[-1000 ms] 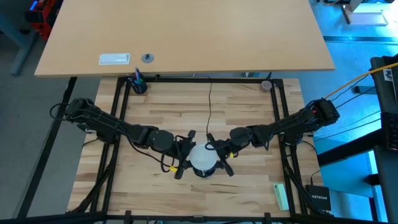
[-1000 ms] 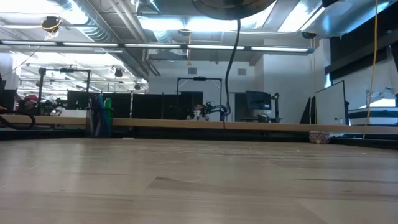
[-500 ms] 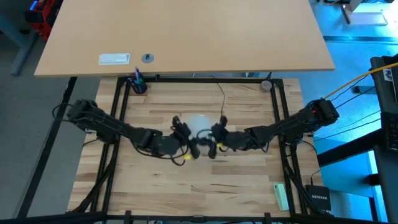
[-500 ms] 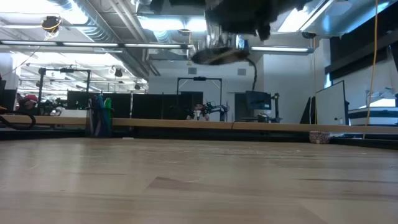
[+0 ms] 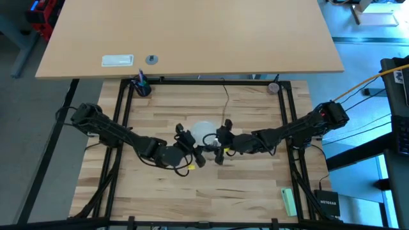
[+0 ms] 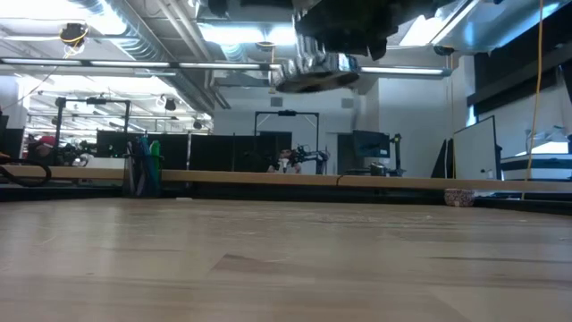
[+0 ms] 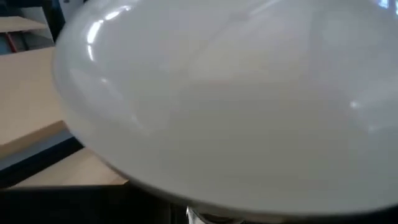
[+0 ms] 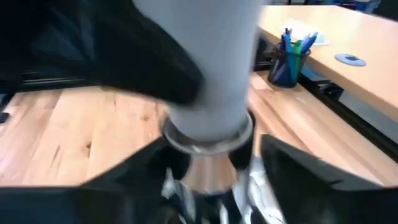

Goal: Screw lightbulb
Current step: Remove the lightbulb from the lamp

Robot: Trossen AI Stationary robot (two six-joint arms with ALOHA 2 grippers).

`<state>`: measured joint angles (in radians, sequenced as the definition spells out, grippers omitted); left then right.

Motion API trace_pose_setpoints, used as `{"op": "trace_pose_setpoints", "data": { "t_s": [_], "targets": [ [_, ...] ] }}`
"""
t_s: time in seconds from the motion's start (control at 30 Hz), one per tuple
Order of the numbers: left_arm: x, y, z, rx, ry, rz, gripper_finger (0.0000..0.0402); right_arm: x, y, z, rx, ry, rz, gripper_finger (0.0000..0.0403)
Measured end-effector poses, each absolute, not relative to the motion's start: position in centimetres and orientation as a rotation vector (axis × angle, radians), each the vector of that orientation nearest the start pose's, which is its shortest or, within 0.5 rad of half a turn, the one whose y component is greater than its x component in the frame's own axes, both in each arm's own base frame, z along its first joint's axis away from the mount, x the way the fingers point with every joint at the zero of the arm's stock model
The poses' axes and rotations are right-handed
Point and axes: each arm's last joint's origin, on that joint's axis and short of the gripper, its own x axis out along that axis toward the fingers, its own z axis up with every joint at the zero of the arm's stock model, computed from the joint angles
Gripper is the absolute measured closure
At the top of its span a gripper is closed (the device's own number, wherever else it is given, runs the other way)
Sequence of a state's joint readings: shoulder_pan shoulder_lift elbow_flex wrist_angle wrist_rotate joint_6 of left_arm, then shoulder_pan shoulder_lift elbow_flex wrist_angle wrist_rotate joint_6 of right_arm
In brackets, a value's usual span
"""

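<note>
Still clear of the table as a second ago, the lightbulb (image 5: 203, 131) now hangs mid-air pinched in the left gripper (image 5: 190, 145), its screw base at the silver socket (image 8: 208, 158), where the right gripper (image 5: 218, 144) has loosened to part-open, suggesting a regrip between turns.

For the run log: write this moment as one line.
lightbulb held above table, meeting socket | left gripper shut on lightbulb | right gripper at socket, grip unclear | cord trails back
</note>
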<state>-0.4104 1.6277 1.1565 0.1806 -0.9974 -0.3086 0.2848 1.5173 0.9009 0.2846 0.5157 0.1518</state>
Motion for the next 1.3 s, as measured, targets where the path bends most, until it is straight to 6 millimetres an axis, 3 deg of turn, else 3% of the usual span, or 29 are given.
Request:
{"op": "trace_pose_setpoints", "data": {
  "t_s": [0.17,0.37,0.47,0.6,0.83,1.1,1.2,1.3],
  "targets": [
    [33.6,-12.3,29.4,-0.112,0.123,0.577,0.0262,31.2,8.0,25.5,0.042,0.291,-0.144,0.0048],
    [33.2,-12.5,30.2,-0.108,0.166,0.354,0.0262,29.5,8.4,26.9,0.035,0.351,0.183,0.0014],
    [33.5,-12.5,30.3,-0.104,0.208,0.105,0.0262,29.4,9.0,27.4,0.045,0.324,0.379,0.0017],
    [33.8,-12.5,30.6,-0.082,0.204,-0.123,0.0262,30.2,9.6,27.4,0.073,0.246,0.490,0.0027],
    [34.2,-11.8,30.7,-0.058,0.200,-0.269,0.0262,31.7,10.4,26.5,0.138,0.176,0.602,0.0040],
    [34.2,-11.7,30.7,-0.035,0.198,-0.291,0.0262,31.9,10.4,25.9,0.151,0.200,0.600,0.0046],
    [34.2,-11.7,30.7,-0.034,0.205,-0.291,0.0262,31.9,10.4,25.9,0.151,0.203,0.599,0.0074],
    [34.2,-11.8,30.7,-0.035,0.200,-0.292,0.0262,31.9,10.4,25.9,0.150,0.202,0.586,0.0131]
  ]
}}
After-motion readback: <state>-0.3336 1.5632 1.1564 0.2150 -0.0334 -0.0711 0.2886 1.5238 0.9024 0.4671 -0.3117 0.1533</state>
